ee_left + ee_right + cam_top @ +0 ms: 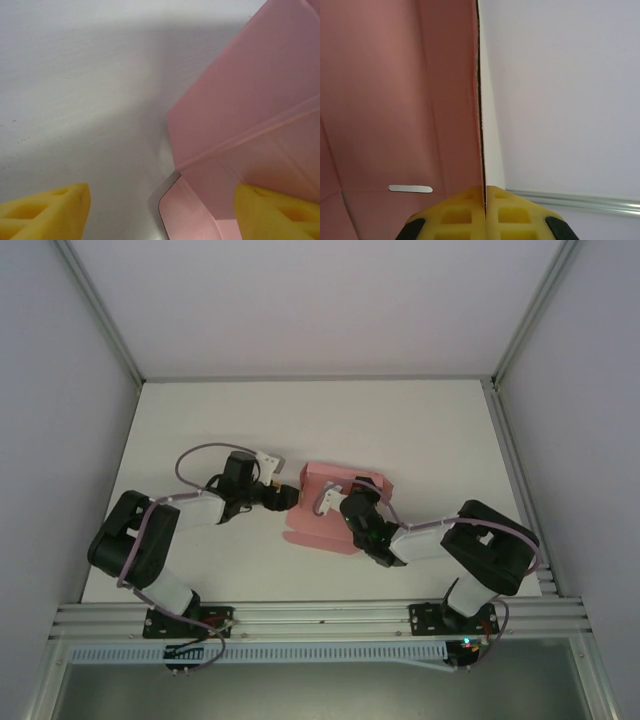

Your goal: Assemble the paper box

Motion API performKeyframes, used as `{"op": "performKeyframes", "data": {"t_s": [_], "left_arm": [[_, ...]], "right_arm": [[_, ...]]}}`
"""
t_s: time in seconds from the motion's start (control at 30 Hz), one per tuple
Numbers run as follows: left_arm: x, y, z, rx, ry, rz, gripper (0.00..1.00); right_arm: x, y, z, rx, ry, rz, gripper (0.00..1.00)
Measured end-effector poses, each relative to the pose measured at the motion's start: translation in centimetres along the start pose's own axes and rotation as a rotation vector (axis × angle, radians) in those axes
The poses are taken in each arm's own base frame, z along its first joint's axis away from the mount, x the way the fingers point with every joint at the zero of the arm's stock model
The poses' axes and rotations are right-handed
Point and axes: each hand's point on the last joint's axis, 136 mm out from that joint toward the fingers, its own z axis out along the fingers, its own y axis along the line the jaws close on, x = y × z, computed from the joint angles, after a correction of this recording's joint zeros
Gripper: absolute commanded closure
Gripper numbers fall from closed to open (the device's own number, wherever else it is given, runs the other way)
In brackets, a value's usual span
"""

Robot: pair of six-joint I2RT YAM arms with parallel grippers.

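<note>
Right fingers (455,217) are pinching an upright flap of the paper box (312,536) while left fingers (47,210) are hovering open, seemingly straddling its corner.

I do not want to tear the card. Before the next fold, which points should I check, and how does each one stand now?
1. Right tool shut on an edge of the paper box: ok.
2. Left tool open: ok, its fingers stand apart.
3. Left tool touching the card: cannot tell; one finger overlaps it in the left wrist view.
4. Slot in the panel uncovered: ok.
5. Box fully folded: not ok; a flap lies out on the table.
</note>
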Motion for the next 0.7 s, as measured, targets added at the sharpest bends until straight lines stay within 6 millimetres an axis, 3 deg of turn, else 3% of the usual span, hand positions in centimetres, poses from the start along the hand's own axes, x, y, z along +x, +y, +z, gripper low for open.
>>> {"op": "performKeyframes", "data": {"t_s": [0.33,0.57,0.7], "left_arm": [[-1.5,-3.4,1.7,0.089,-0.022,0.126,0.31],[-2.3,-3.3,2.5,0.005,-0.069,0.183,0.55],[-2.4,-2.7,3.1,-0.053,-0.083,0.203,0.60]], "right_arm": [[-0.1,0.1,-0.1,-0.016,0.005,0.008,1.00],[-0.4,0.2,-0.3,-0.029,0.002,0.012,1.00],[-0.6,0.2,-0.3,-0.035,-0.002,0.016,1.00]]}}
